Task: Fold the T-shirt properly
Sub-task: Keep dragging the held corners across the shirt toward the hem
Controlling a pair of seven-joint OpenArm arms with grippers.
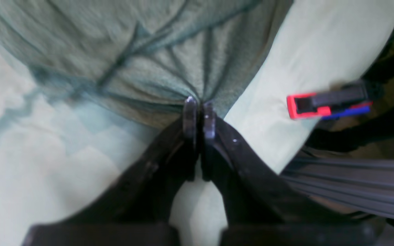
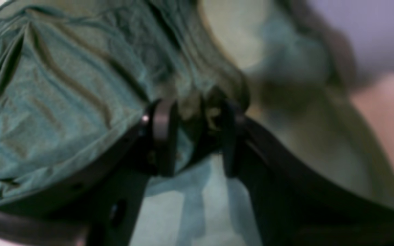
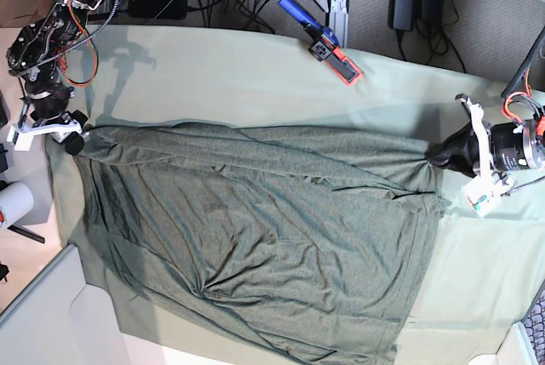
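The T-shirt (image 3: 255, 229), a big dark grey-green knit shirt w/ lots of wrinkles, lies spread flat across the worktop (image 3: 255, 76), which has a pale mint-green cloth over it. It fills most of the middle, and the far edge is pulled in a straight line btwn the two arms.

The left hand (image 1: 199, 102) is pressed tight together on a small bunch of shirt at one end of that edge. Folds fan out from the pinch, so the cloth is pulled a bit there. The right hand (image 2: 193, 112) is at the other end. Its two black fingers (image 2: 162, 133) stand a little apart w/ a lump of shirt squeezed btwn them, so it looks like it is pinching the shirt too, but that view is blurry.

A red and blue clamp tool (image 3: 328, 42) lies on the worktop near the back edge, well apart from the shirt.

Step in hand, I think: both corners are grabbed, ready for the 1st fold. No fold is made yet.

Next move prob needs both arms to lift at the same time and carry that edge over toward the near edge, keeping it straight. If one arm goes faster, the fold will come out crooked or a corner may slip out.
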